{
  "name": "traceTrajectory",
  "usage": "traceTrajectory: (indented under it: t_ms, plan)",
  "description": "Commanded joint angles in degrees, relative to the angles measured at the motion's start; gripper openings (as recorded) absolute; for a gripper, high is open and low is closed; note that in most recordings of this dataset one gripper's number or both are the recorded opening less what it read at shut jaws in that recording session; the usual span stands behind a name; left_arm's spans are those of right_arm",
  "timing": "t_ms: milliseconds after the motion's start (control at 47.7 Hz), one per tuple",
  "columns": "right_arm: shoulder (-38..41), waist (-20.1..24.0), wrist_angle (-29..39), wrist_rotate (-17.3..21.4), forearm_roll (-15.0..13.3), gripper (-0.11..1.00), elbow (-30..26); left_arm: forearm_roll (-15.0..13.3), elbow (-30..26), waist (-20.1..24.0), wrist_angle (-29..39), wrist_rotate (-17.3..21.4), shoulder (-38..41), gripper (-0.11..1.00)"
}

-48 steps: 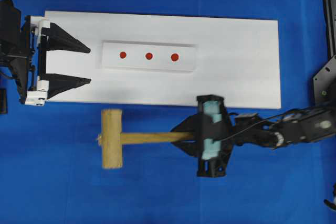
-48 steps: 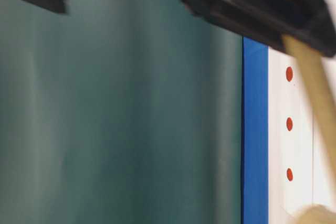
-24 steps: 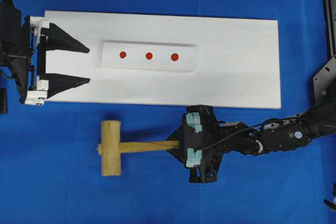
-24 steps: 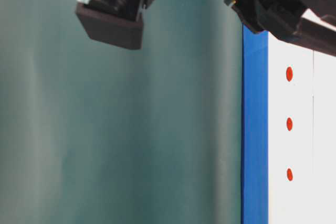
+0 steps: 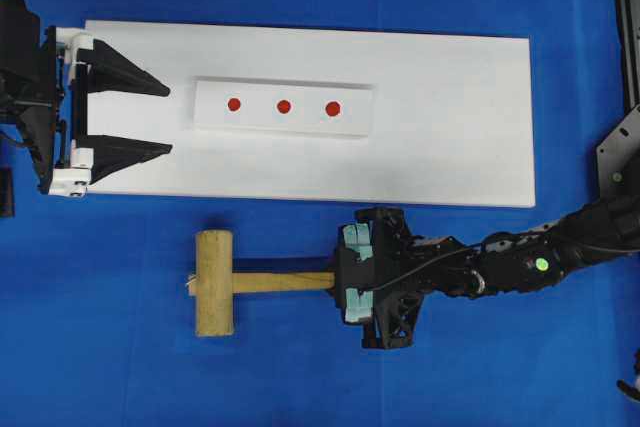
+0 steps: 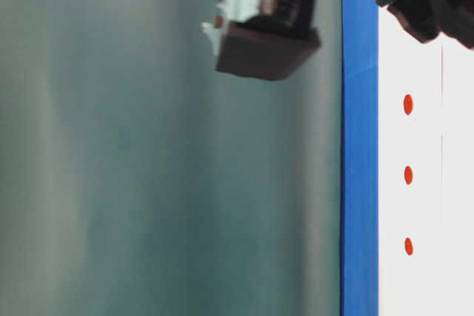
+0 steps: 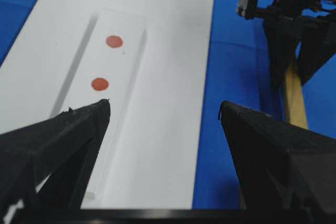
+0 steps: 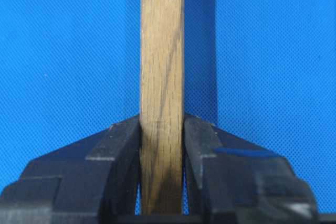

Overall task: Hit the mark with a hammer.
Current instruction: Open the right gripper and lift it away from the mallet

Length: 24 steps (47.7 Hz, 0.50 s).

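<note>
right gripper (image 5: 338, 281) is clamped on the hammer (image 5: 240, 283), both fingers (image 8: 123, 145) pressed flat against the sides of the squared handle near its free end. wrist view shows the handle running straight out from between the jaws over blue cloth (image 5: 300, 377), wood grain clear, shadow falling to its right. hammer sits on the near side of the white board (image 5: 450, 117), off the board entirely, handle roughly parallel to the board's long edge. its cylindrical head points toward the left arm's side, crosswise to the handle. can't tell from overhead whether the head touches the cloth or hangs just above it.

past that, the white board carries a raised white strip (image 5: 282, 108) with three red marks (image 5: 283, 106) in a row. hammer head is well apart from all three.

far end: left gripper (image 5: 150, 119) parked at the board's short edge, jaws spread wide, nothing between them, tips pointing along the board toward the strip. its wrist camera sees two of the marks ahead.

table-level view is mostly a blurred teal-grey expanse, dark arm parts only along the top.
</note>
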Motion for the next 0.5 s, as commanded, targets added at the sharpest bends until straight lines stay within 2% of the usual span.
traceTrajectory:
  t_ms: [0, 336, 398, 482]
  plan:
    - [-0.53, -0.09, 0.00, -0.09, 0.00, 0.10, -0.97, 0.00, -0.62, 0.18, -0.53, 0.00, -0.35, 0.81]
    - [0.62, -0.18, 0.88, -0.09, 0.00, 0.09, -1.32, 0.00, -0.62, 0.18, -0.53, 0.00, -0.35, 0.81]
    - [0.53, -0.09, 0.97, -0.09, 0.09, 0.18, -1.32, 0.00, -0.62, 0.18, -0.53, 0.00, -0.35, 0.81]
    - [0.44, -0.09, 0.88, -0.09, 0.09, 0.43, -1.41, 0.00, -0.62, 0.18, -0.53, 0.00, -0.35, 0.81]
